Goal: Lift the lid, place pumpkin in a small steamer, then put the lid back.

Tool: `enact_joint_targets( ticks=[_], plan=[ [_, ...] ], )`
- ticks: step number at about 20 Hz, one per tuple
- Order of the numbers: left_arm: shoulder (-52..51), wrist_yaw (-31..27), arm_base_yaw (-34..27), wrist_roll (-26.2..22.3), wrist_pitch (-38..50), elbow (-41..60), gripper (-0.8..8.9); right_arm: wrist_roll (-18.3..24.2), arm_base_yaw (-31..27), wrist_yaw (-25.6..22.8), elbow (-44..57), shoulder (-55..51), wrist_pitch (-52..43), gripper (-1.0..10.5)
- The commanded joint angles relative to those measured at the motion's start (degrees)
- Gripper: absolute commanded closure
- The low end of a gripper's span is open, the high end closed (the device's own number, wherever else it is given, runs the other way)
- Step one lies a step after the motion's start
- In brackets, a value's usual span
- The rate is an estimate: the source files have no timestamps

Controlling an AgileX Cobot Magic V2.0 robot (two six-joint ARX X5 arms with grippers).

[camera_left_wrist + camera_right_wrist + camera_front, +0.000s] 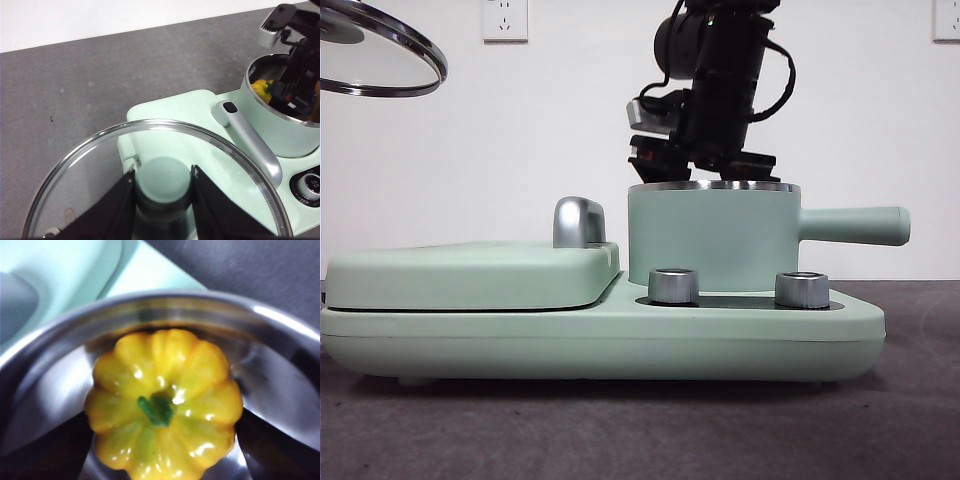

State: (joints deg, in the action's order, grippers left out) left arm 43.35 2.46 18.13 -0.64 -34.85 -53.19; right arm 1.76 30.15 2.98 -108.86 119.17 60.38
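Right gripper (162, 460): 2 jaws flank the pumpkin (162, 405) inside the small steamer (713, 238); contact not discernible. Left gripper (163, 200): clamped on lid (100, 170) knob, held above and beside the steamer. Risk: pumpkin lifting out with the withdrawing jaws (if gripped).

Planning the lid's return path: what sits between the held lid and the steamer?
In the left wrist view, the griddle cover's silver handle lies between lid and small steamer.
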Motion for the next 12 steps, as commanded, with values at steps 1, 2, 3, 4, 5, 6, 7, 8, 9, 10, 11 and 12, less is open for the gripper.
enact_joint_targets(
  ticks=[1, 2, 3, 4, 5, 6, 7, 8, 9, 10, 11, 12],
  plan=[
    [0.13, -0.15, 0.09, -0.66, 1.77, -0.94, 7.98, 0.66, 0.55, -0.02, -1.62, 1.22, -0.04, 5.7],
    [0.13, -0.15, 0.09, -0.66, 1.79, -0.94, 7.98, 0.66, 0.59, -0.02, -1.62, 1.22, 0.31, 5.7],
    [0.13, -0.15, 0.09, -0.66, 1.79, -0.94, 7.98, 0.66, 0.57, -0.04, -1.62, 1.22, 1.07, 5.7],
    [0.13, -0.15, 0.09, -0.66, 1.79, -0.94, 7.98, 0.66, 0.55, -0.09, -1.6, 1.42, 2.01, 5.7],
    [0.13, -0.15, 0.09, -0.66, 1.79, -0.94, 7.98, 0.66, 0.52, -0.07, -1.6, 1.64, 2.62, 5.7],
    [0.13, -0.15, 0.09, -0.66, 1.79, -0.94, 7.98, 0.66, 0.46, -0.07, -1.6, 1.95, 3.5, 5.7],
    [0.13, -0.15, 0.09, -0.63, 1.77, -0.94, 7.98, 0.68, 0.42, -0.04, -1.6, 2.16, 3.93, 5.7],
    [0.13, -0.15, 0.09, -0.63, 1.77, -0.94, 7.98, 0.74, 0.42, -0.02, -1.6, 2.23, 4.0, 5.7],
    [0.13, -0.15, 0.09, -0.63, 1.77, -0.94, 7.98, 1.03, 0.44, 0.0, -1.6, 2.23, 3.87, 5.7],
    [0.13, -0.15, 0.09, -0.63, 1.73, -0.94, 7.98, 1.64, 0.48, 0.22, -1.6, 2.23, 3.74, 5.3],
    [0.13, -0.15, 0.09, -0.61, 1.68, -0.94, 7.98, 1.75, 0.48, 0.24, -1.6, 2.23, 3.76, 4.8],
    [0.13, -0.15, 0.09, -0.61, 1.66, -0.94, 7.98, 1.88, 0.48, 0.24, -1.6, 2.23, 3.69, 4.4]
  ],
)
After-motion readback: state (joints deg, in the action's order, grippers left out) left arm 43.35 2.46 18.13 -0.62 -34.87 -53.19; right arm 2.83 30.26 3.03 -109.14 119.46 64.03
